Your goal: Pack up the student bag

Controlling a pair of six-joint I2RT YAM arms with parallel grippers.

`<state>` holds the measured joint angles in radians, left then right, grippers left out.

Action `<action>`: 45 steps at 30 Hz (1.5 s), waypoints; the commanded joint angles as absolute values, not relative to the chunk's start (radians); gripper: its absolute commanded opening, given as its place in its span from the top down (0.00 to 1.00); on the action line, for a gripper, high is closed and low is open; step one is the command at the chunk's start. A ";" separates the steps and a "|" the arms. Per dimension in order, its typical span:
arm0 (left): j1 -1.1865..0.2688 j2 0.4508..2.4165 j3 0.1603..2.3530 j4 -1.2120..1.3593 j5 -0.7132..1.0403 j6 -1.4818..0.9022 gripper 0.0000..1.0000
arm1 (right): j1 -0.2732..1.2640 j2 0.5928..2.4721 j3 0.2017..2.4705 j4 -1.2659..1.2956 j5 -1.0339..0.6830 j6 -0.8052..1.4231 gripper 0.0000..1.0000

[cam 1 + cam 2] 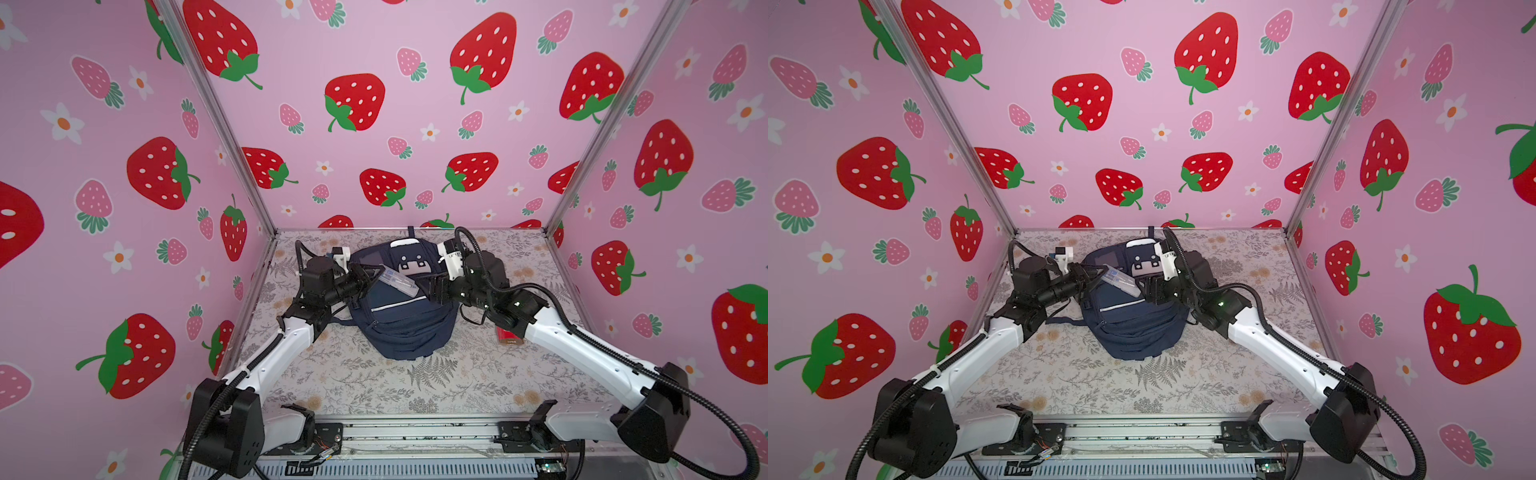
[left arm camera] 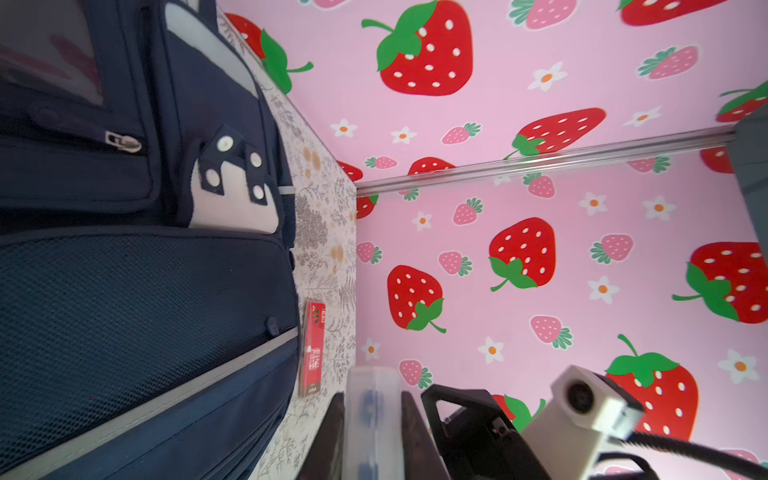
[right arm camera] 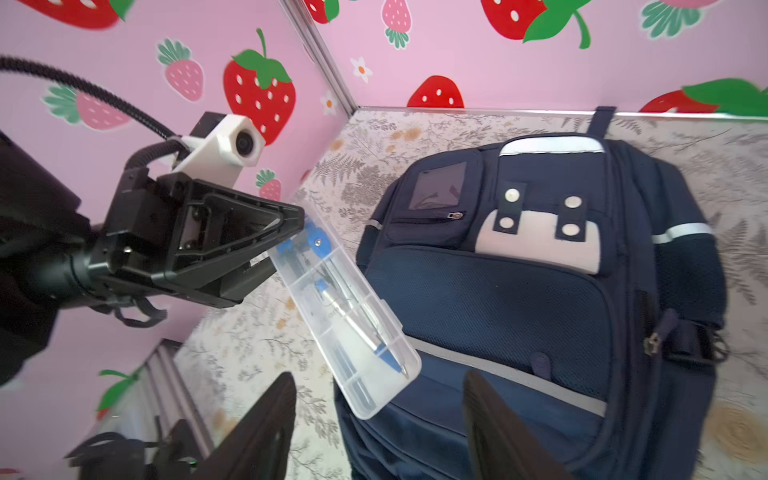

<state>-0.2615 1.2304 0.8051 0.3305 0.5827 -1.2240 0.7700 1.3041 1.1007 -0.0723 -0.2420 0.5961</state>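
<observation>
**A:** How should this step go?

**B:** My guess is that the clear case (image 3: 345, 316) goes into the student bag (image 1: 399, 328), and I can't see an open zip. The right gripper (image 3: 378, 376) has its jaws spread and empty, just beside the case's free end. I'd send it to the case rather than to open a zip. The left gripper (image 3: 300, 224) is clamped on the case's other end, holding it slanted over the bag's front. It should wait there, clear of the fabric.

**A:** And the bag itself?

**B:** It lies front-up in the middle of the table (image 1: 374, 386), with a red box (image 1: 509, 334) near its right side. It's navy, with a mesh pocket and silver stripes. Further back is a white face patch (image 3: 536, 245) with snaps, then the top loop (image 3: 600, 120) by the back wall.
</observation>
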 commanded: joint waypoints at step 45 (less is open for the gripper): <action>-0.310 1.093 0.626 0.591 0.526 -1.280 0.81 | 0.704 1.398 0.845 0.654 -0.657 1.177 0.76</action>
<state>-0.2897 1.1049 0.6403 0.5690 0.4965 -1.2873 0.6949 1.4315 0.8570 0.5968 -0.6769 1.2003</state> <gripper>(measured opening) 0.216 0.259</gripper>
